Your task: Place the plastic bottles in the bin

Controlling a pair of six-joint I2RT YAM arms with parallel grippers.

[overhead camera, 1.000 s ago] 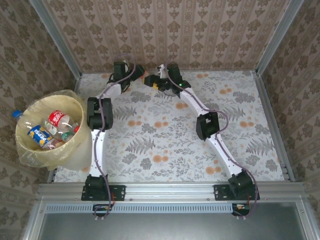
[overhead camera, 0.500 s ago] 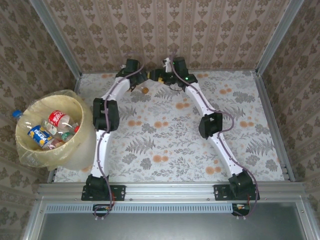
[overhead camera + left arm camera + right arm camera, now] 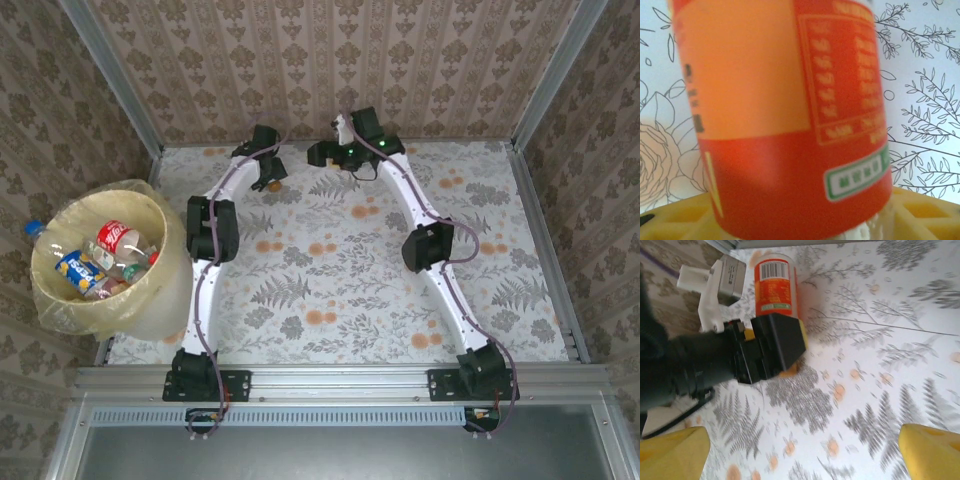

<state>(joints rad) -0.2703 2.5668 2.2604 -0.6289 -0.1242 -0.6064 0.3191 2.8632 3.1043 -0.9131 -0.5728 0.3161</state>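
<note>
Where left tool (image 3: 792, 347) covers orange bottle (image 3: 773, 285), one end hidden, maybe gripped.

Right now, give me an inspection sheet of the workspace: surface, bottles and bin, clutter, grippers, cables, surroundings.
Surface: floral-print table, flat, no spills seen.
Job's things: bin beside the table's left edge, several bottles inside, red-labelled bottle on top. Orange-labelled bottle near the table's far edge. Blue cap at the bin's outer left, in or out unclear.
Clutter: nothing seen.
Grippers: left gripper closing on the orange-labelled bottle. Right gripper open and empty, close by.
Cables: cables run along both arms, looped at the elbows.
Surroundings: patterned walls on three sides, metal rail at the near edge.
</note>
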